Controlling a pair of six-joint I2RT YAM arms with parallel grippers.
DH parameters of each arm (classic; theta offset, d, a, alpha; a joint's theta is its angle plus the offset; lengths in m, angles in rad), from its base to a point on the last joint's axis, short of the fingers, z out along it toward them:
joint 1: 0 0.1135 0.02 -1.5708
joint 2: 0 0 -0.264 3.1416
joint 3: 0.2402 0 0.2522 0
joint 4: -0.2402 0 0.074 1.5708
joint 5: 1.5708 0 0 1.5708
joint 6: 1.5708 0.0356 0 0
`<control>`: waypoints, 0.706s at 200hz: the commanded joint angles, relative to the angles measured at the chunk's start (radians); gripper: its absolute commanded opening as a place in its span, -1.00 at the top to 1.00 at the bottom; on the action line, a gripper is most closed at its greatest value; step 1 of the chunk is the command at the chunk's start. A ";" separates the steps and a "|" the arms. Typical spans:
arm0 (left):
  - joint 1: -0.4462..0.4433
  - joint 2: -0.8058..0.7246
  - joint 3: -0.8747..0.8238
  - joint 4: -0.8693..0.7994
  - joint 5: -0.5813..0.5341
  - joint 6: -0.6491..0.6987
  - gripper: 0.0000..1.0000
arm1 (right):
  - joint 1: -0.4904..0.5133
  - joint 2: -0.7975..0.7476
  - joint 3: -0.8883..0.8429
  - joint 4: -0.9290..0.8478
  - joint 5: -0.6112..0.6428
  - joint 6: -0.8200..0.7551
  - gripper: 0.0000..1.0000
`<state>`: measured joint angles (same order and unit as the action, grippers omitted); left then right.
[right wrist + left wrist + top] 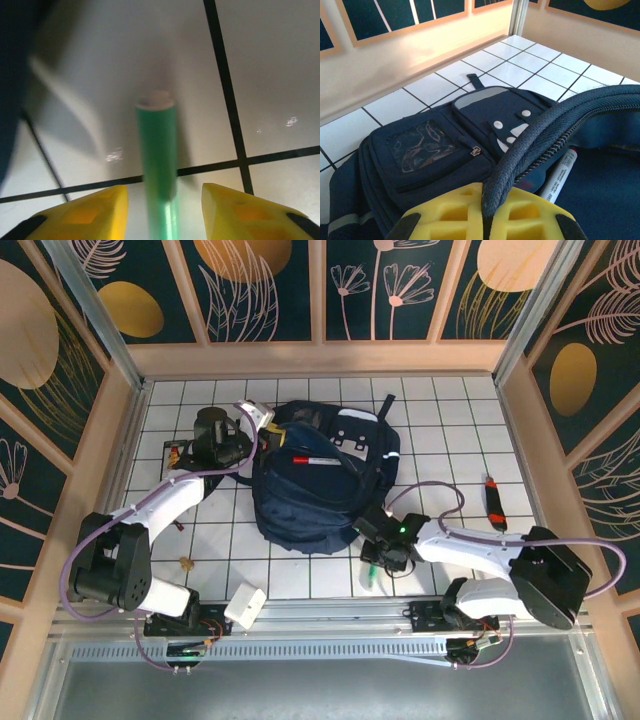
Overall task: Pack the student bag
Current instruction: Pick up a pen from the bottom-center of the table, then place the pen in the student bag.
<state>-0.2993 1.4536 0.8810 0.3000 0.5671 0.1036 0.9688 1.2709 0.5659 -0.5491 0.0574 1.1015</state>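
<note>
1. Top external view: the student bag (320, 495) is seen lying at the middle of the tiled table (450, 430), its main compartment gaping upward.
2. A white marker (316, 460) with a red cap is seen inside that opening.
3. The left gripper (262, 430) is placed at the bag's ten o'clock edge, on the rim of the opening.
4. The right gripper (377, 555) is found at the bag's five o'clock, just beside it, above a green marker (370, 577) lying on the tiles.
5. A red-and-black tool (492, 502) lies at three o'clock, well apart from the bag. A white block (245, 605) lies at seven o'clock near the arm bases.
6. Left wrist view: the left gripper (485, 212) is closed on the zippered rim of the student bag (420, 150), which is pinched between the yellow fingers (445, 215). The white marker (559, 172) is seen at four o'clock, under the lifted rim.
7. Right wrist view: the jaws of the right gripper (164, 192) are held apart, one yellow finger (95, 212) on each side of the green marker (156, 140). A gap is seen on both sides, so nothing is gripped.
8. The dark blue fabric of the student bag (9, 75) is seen at the ten o'clock edge.
</note>
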 commanded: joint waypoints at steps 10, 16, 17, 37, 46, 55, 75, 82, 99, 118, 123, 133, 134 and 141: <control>0.009 -0.024 -0.012 0.091 -0.022 -0.034 1.00 | 0.006 0.048 -0.050 0.062 0.012 -0.014 0.61; 0.009 -0.025 -0.014 0.089 -0.021 -0.033 1.00 | 0.007 0.044 -0.042 0.051 0.016 -0.008 0.74; 0.010 -0.025 -0.014 0.088 -0.021 -0.032 1.00 | 0.007 0.043 -0.040 0.048 0.017 -0.008 0.77; 0.010 -0.024 -0.010 0.073 -0.019 -0.026 1.00 | 0.012 -0.041 0.043 -0.040 0.074 0.021 1.00; 0.011 -0.026 -0.006 0.064 -0.018 -0.021 1.00 | 0.006 -0.091 0.122 -0.083 0.112 0.037 1.00; 0.010 -0.028 -0.002 0.056 -0.020 -0.017 1.00 | -0.006 -0.133 0.204 -0.110 0.145 0.054 1.00; 0.010 -0.027 -0.004 0.061 -0.015 -0.019 1.00 | -0.066 -0.160 0.367 -0.062 0.159 0.150 1.00; 0.010 -0.024 -0.005 0.066 -0.013 -0.025 1.00 | -0.097 -0.150 0.393 -0.008 0.131 0.220 1.00; 0.011 -0.016 0.003 0.068 -0.006 -0.043 1.00 | -0.143 -0.095 0.390 0.165 0.045 0.443 1.00; 0.010 -0.014 0.014 0.064 0.012 -0.053 1.00 | -0.100 0.006 0.406 0.323 0.086 0.658 1.00; 0.011 -0.015 0.017 0.059 0.013 -0.052 1.00 | -0.096 0.045 0.430 0.328 0.092 0.681 1.00; 0.009 -0.019 0.016 0.050 0.013 -0.043 1.00 | -0.102 0.123 0.485 0.338 0.092 0.701 1.00; 0.010 -0.019 0.016 0.050 0.014 -0.043 1.00 | -0.103 0.131 0.490 0.340 0.093 0.702 1.00; 0.009 -0.022 0.011 0.048 0.015 -0.038 1.00 | -0.113 0.181 0.511 0.357 0.104 0.714 1.00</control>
<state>-0.2993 1.4536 0.8696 0.3099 0.5667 0.0914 0.8589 1.2945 1.0084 -0.3096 0.1299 1.6093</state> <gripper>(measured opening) 0.052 0.045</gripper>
